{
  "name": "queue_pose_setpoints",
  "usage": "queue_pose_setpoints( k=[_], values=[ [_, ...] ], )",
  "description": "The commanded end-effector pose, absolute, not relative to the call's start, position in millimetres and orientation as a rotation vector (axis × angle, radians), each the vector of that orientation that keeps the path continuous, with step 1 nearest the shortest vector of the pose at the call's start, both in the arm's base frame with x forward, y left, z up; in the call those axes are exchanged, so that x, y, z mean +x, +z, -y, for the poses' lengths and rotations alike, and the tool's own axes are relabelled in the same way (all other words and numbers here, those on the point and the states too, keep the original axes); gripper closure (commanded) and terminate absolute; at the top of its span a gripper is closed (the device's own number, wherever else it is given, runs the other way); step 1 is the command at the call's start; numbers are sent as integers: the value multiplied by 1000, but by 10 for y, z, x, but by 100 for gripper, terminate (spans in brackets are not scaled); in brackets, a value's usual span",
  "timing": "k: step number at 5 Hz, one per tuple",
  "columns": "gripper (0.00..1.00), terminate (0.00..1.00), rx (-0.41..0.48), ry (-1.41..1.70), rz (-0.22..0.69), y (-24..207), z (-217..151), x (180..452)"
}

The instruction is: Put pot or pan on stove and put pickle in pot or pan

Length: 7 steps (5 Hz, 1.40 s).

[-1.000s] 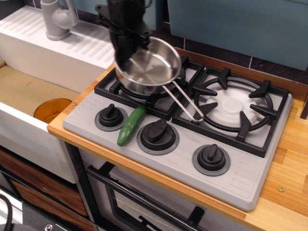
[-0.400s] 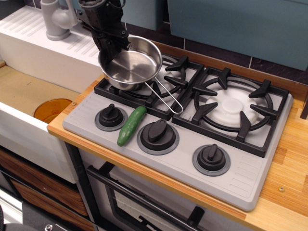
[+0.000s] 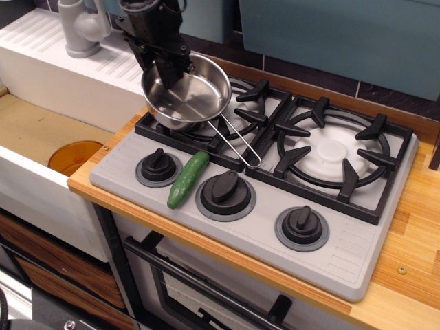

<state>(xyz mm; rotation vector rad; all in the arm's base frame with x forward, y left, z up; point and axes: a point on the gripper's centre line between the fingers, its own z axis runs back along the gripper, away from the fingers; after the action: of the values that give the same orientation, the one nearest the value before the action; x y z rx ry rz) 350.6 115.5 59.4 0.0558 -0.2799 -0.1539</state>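
Settling over the left burner, the frying pan [image 3: 187, 95] is now sitting a touch further right and lower than it was a moment ago, and well left of where it hung a second back, when it was tilted above the middle of the hob. Its bowl is looking nearly level over the left grate [image 3: 206, 124], with the wire loop handle [image 3: 240, 143] trailing down towards the gap between the two grates. Whether the base is actually touching the grate I cannot tell; the near edge seems to be resting on it or just above it. My reading is that the first half of the job is almost finished, with only the release left.

The gripper [image 3: 167, 63] is coming down at the pan's far left rim, its dark fingers clamped together on that rim, one apparently inside the bowl and one outside. It is holding nothing else.

The pickle [image 3: 187, 180] is lying untouched on the grey stove [image 3: 344, 254] panel, between the left knob [image 3: 159, 167] and the middle knob [image 3: 225, 192], well clear of the pan and waiting to be fetched.
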Motion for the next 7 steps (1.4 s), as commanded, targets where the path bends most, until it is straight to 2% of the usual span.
queue_pose_setpoints(
  k=[1, 3, 5, 6, 7],
  values=[
    [0, 0, 117, -107, 318, 1126, -1005, 3417],
    [0, 0, 126, -84, 279, 1471, -984, 3209],
    [0, 0, 141, -93, 247, 1485, -903, 3129],
    [0, 0, 158, -133, 143, 1528, -781, 3171],
    [0, 0, 158, -133, 143, 1528, -781, 3171]
  ],
)
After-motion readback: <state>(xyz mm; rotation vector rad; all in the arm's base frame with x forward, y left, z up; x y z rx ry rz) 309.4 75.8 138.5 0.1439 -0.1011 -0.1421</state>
